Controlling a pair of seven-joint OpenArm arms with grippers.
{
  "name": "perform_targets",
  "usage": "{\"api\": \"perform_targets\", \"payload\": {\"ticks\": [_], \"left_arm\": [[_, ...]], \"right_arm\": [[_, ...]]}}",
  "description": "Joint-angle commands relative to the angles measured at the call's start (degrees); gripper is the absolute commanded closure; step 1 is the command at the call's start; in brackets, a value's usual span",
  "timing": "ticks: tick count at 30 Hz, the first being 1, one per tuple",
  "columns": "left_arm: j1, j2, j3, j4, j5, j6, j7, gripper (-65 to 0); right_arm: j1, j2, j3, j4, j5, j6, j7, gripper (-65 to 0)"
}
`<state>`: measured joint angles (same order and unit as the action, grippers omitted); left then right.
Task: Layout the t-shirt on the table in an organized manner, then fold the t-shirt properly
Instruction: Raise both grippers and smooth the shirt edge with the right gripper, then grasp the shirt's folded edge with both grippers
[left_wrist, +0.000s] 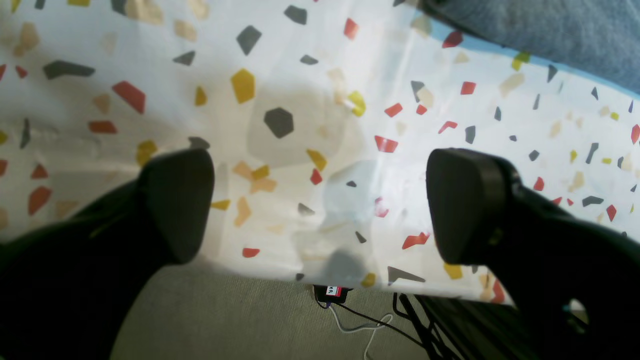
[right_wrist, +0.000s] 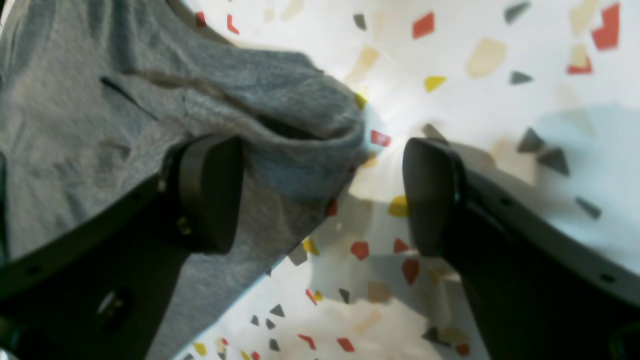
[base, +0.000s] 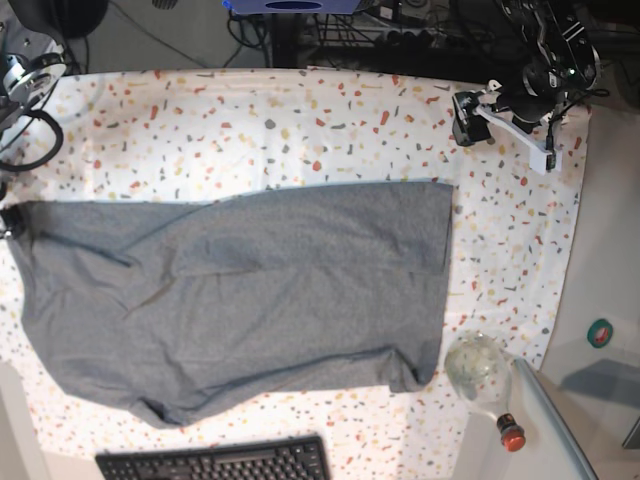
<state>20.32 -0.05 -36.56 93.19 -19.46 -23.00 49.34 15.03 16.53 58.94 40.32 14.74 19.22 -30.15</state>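
Observation:
The grey t-shirt (base: 250, 290) lies spread across the speckled table (base: 300, 120), with some wrinkles and a curled lower edge. My right gripper (right_wrist: 320, 195) is open at the shirt's left edge. One finger (right_wrist: 210, 195) is over the grey cloth (right_wrist: 100, 100), the other over bare table (right_wrist: 500, 100). In the base view it barely shows at the left border (base: 8, 222). My left gripper (left_wrist: 320, 205) is open and empty over the table (left_wrist: 300, 100) near its edge. It sits beyond the shirt's upper right corner (base: 466, 115). A strip of shirt (left_wrist: 575, 30) shows top right.
A black keyboard (base: 215, 462) lies at the front edge. A clear red-capped bottle (base: 510, 432) stands at the front right. A black cable loop (base: 25, 140) lies at the far left. Cables (left_wrist: 370, 325) hang below the table edge.

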Motion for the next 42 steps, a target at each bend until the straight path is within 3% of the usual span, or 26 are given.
{"api": "perform_targets", "payload": {"ticks": [1,7,10,13,30,42], "left_arm": [[0.12,-0.43,-0.06,0.92,-0.45,-0.42,-0.68,-64.5],[0.83,-0.43,-0.15,1.01,-0.71,-0.42,-0.68,-64.5],[0.83,-0.43,-0.15,0.83,-0.71,-0.42,-0.68,-64.5],[0.56,-0.25,0.38,0.83,-0.45,-0.42,-0.68,-64.5],[-7.44,-0.87,2.49,-2.77,1.4,-0.42,-0.33,-64.5],[-12.62,1.59,3.81,-10.68,2.01,-0.42,-0.77,-64.5]], "right_arm": [[1.02,-0.4,-1.49,-0.36,0.42,1.13,-2.51,-45.3],[1.28,-0.58,-2.37,-0.53,0.51,1.74,-2.24,-42.8],[1.19,-0.58,-2.37,-0.53,0.51,2.1,-2.24,-26.9],[1.46,-0.58,-2.37,-0.53,0.51,2.18,-2.24,0.0],[1.11,-0.67,-2.37,-0.53,0.51,2.18,-2.6,0.0],[1.02,-0.67,-2.81,-0.53,0.51,2.18,-2.68,0.0]]}}
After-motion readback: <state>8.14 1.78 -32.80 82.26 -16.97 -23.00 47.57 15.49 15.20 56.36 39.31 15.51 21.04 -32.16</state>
